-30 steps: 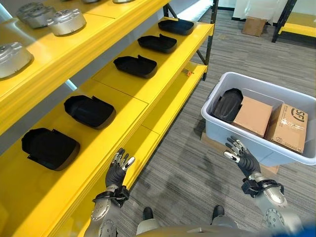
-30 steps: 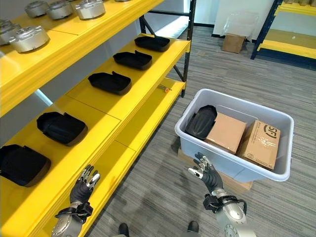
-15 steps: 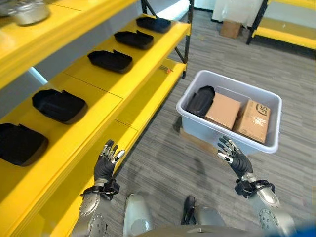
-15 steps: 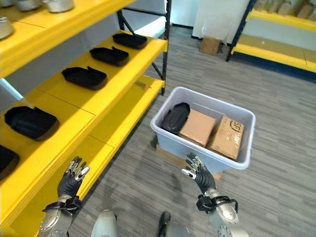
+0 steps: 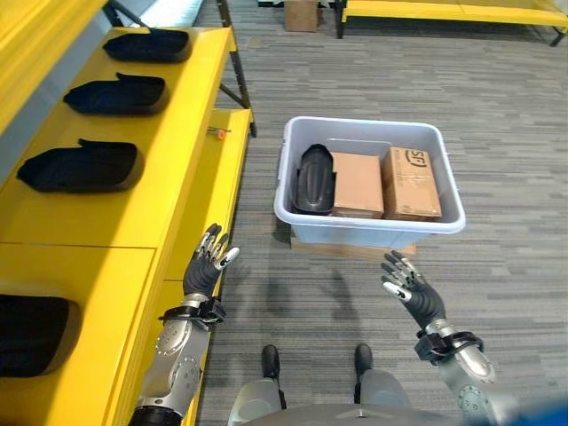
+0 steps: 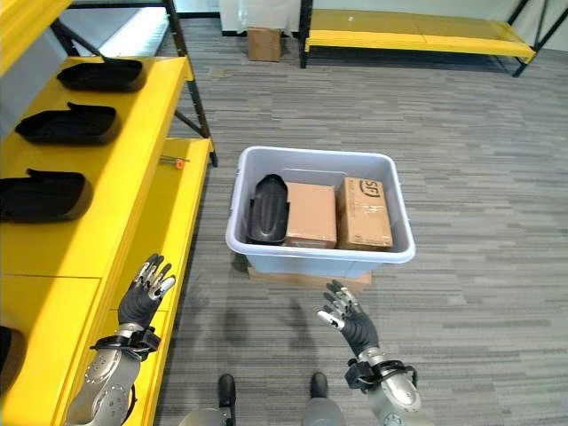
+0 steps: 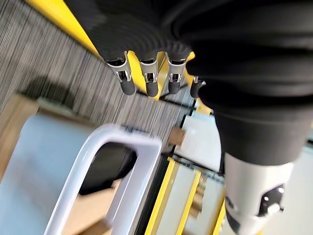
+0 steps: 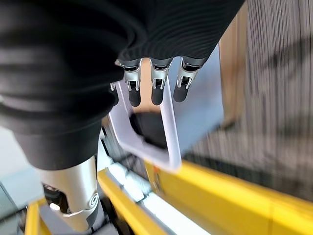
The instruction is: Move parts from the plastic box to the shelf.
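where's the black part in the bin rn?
In the left eye view the black part lies at the left end of the grey plastic box, against its left wall, beside the plain cardboard box.

The lower part of the black part [image 5: 313, 178] in the plastic box [image 5: 368, 232] is hidden by the box's near wall, as are the bottoms of the two cardboard boxes [image 5: 357, 184] beside it. On the yellow shelf [image 5: 133, 213], the nearest black part [image 5: 31, 333] is cut off by the picture's left edge.
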Available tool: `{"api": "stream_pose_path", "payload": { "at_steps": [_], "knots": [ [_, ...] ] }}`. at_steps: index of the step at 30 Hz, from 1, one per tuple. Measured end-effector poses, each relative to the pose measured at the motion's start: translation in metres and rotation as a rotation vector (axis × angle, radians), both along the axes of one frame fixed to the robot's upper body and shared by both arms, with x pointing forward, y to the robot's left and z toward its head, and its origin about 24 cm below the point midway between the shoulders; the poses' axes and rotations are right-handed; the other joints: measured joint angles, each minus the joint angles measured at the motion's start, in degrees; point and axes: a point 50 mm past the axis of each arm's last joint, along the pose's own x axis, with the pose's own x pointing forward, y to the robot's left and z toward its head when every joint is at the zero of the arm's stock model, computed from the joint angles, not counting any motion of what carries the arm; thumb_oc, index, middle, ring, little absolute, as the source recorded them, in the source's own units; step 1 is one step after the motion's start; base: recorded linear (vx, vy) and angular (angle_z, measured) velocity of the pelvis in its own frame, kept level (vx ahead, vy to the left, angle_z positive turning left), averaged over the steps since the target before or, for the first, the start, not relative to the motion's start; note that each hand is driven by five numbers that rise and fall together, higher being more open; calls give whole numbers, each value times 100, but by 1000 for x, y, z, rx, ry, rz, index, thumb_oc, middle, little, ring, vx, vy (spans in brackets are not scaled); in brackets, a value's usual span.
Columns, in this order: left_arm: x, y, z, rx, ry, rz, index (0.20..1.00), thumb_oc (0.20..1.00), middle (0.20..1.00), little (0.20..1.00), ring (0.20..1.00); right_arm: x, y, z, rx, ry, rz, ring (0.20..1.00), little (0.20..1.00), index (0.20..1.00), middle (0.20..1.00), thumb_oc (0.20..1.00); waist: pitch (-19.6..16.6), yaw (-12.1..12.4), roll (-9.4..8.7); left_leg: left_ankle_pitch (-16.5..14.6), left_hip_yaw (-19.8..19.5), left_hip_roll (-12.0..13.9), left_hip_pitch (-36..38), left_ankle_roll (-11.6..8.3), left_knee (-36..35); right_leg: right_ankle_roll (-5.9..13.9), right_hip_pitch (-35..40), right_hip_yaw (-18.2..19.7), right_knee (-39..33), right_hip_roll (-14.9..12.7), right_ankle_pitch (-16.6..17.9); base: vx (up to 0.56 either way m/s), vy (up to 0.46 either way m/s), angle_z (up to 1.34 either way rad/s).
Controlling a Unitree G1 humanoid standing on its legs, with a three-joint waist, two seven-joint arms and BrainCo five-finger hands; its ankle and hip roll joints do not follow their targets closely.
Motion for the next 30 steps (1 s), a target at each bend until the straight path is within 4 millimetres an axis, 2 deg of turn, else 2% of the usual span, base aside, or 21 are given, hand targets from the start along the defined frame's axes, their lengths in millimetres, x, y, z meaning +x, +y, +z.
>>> {"api": "stream_pose_path", "payload": {
  "at_steps": [2,5,7,8,11,16,17,20,21,24,25,26,27,28,30],
  "knots": [
    [0,8,5,31,-8,8,1000,1000,1000,1000,1000,0,2,0,8,-4,4,1000,1000,1000,1000,1000,-18,116,-143,-34,-31,-75,0,52,-2,255,282,2,-259,-182,192,71,10,18],
    [-8,9,-2,31,23,12,1000,1000,1000,1000,1000,7,-1,5,5,-29,-3,1000,1000,1000,1000,1000,-4,114,-193,-12,-29,-17,-5,11,-2,411,396,-34,-494,-121,29,52,-6,-5],
    [-11,5,-5,21,37,3,1000,1000,1000,1000,1000,10,-3,8,1,-42,-13,1000,1000,1000,1000,1000,-7,73,-210,24,-25,25,-60,-74,-2,366,399,-44,-574,-83,-164,44,-20,-4],
    [-12,0,-6,2,35,1,1000,1000,1000,1000,1000,10,-8,8,-22,-40,-15,1000,1000,1000,1000,1000,-24,-12,-119,82,-83,187,-130,-163,0,291,383,-100,-574,68,-192,45,-25,12],
    [-14,-2,-6,-8,29,0,1000,1000,1000,1000,1000,9,-11,7,-32,-32,-20,1000,1000,1000,1000,1000,-72,-76,-86,85,-195,364,-220,-176,4,166,373,-173,-576,253,-217,26,-15,11],
    [-20,-2,-10,-14,52,7,1000,1000,1000,1000,1000,13,-6,9,-29,-44,-3,1000,1000,1000,1000,1000,-203,-16,-56,145,-308,355,-400,-206,52,151,259,-261,-573,271,-184,26,37,11],
    [-18,-3,-9,-13,46,5,1000,1000,1000,1000,1000,18,-1,13,-25,-62,11,1000,1000,1000,1000,1000,-206,83,-51,130,-376,310,-532,-188,189,150,166,-306,-465,227,-209,20,144,25],
    [-14,-3,-6,-11,34,-3,1000,1000,1000,1000,1000,24,2,17,-16,-82,15,1000,1000,1000,1000,1000,-211,108,-36,-15,-420,109,-610,-75,424,172,116,-335,-125,66,-374,27,167,23],
    [-12,-3,-5,-4,29,-7,1000,1000,1000,1000,1000,24,1,17,-16,-83,11,1000,1000,1000,1000,1000,-214,102,-20,-122,-443,2,-666,17,554,167,64,-332,84,-33,-435,40,193,27],
    [-7,-4,-1,14,19,-33,1000,1000,1000,1000,1000,17,-6,12,-12,-59,-30,1000,1000,1000,1000,1000,-245,42,120,-381,-556,-304,-826,225,929,99,-214,-194,852,-316,-430,76,341,33],
    [-5,-4,-1,16,19,-34,1000,1000,1000,1000,1000,16,-7,12,-14,-56,-35,1000,1000,1000,1000,1000,-236,35,218,-485,-561,-379,-938,374,1115,57,-416,-106,1286,-411,-404,66,311,23],
    [-4,-5,-5,17,33,-39,1000,1000,1000,1000,1000,13,-10,9,-18,-44,-49,1000,1000,1000,1000,1000,-248,3,289,-512,-560,-475,-920,419,1124,-55,-611,1,1688,-546,-327,51,303,24],
    [-1,-7,-4,17,30,-46,1000,1000,1000,1000,1000,12,-10,9,-18,-40,-57,1000,1000,1000,1000,1000,-251,-81,364,-487,-486,-616,-914,557,1106,-355,-1001,137,2290,-693,-108,104,307,4],
    [-1,-7,-4,16,28,-46,1000,1000,1000,1000,1000,12,-5,8,-12,-35,-37,1000,1000,1000,1000,1000,-147,-138,480,-459,-392,-754,-889,821,1060,-472,-1719,258,3080,-826,160,150,188,-21],
    [-1,-8,-5,16,33,-42,1000,1000,1000,1000,1000,14,0,8,-3,-39,-20,1000,1000,1000,1000,1000,-59,-103,550,-371,-357,-759,-826,916,886,-362,-2045,104,3127,-656,-348,188,16,-35]
  ]
}}
